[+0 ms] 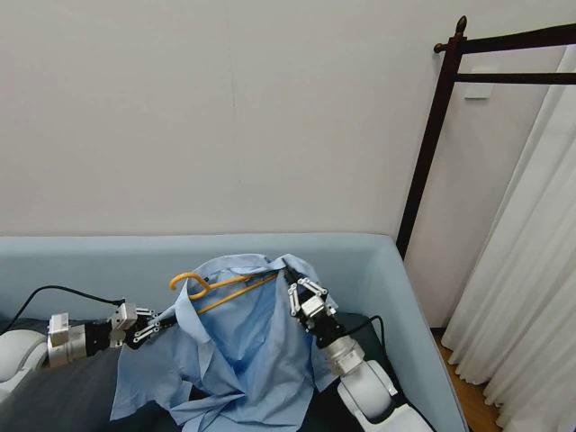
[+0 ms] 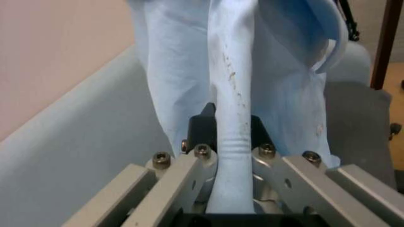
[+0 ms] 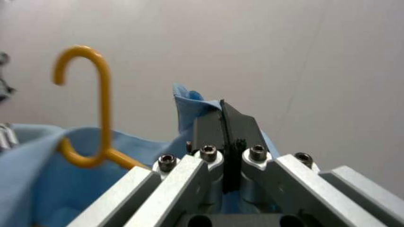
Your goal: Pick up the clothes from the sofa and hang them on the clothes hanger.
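Head view: one crumpled light blue cloth shirt on one yellow plastic hanger hangs before the pale blue sofa's backrest, between left gripper and right gripper. Left wrist view: fingers clamped on a shirt fold. Right wrist view: fingers pinched together on the shirt's edge.

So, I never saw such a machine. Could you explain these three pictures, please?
It is a wheeled robot with two arms, each ending in a gripper, a two-fingered hand. The wide picture comes from a camera on its head; the other two from cameras on its wrists. Before it stands a light blue sofa, with a dark wooden clothes rack to the right. The left gripper and the right gripper are each shut on a blue shirt, holding it up over the sofa. An orange hanger sits inside the shirt's collar.
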You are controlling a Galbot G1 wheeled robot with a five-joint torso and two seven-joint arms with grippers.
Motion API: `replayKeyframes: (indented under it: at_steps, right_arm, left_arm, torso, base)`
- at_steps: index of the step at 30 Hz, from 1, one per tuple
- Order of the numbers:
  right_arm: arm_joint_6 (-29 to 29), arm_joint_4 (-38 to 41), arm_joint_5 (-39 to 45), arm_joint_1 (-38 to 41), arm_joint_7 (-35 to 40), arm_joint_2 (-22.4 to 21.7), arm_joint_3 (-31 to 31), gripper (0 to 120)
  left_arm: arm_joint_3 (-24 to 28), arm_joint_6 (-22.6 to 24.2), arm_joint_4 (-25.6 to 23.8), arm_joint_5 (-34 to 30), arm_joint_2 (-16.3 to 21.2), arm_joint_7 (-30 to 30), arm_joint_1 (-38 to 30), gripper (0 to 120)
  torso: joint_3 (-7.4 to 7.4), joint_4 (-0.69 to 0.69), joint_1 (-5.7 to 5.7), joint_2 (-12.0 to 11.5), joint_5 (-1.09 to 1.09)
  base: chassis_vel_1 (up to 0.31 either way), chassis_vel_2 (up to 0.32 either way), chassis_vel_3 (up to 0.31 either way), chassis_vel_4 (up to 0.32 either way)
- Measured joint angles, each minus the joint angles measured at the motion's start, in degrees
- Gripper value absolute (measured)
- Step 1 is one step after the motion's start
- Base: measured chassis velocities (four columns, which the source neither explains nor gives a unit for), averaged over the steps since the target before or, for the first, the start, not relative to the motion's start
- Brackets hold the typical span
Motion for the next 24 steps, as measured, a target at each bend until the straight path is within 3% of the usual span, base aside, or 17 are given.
replayKeyframes:
  at_steps: [5,12,24]
  right_arm:
    - [1.1,-1.7,0.8,-0.7,-2.2,0.5,-2.3,0]
    - [-0.7,-3.6,-2.1,-3.2,-4.0,-0.7,-1.4,0]
    - [-2.1,-1.6,-4.1,-5.7,-2.1,-1.8,-2.1,45]
  left_arm:
    - [0.0,0.3,-3.2,-0.8,-1.2,-1.1,2.2,2]
    - [-0.7,-0.9,-3.6,-1.5,-1.3,-2.1,3.5,2]
    - [-0.4,-1.5,-2.4,-0.9,-0.3,-5.0,1.5,2]
  torso:
    - [0.0,0.01,0.0,0.0,0.0]
    - [0.0,-0.01,0.0,0.0,0.0]
    - [0.0,0.0,0.0,0.0,0.0]
  base:
    - [0.0,0.0,0.0,0.0]
    - [0.0,0.0,0.0,0.0]
    - [0.0,0.0,0.0,0.0]
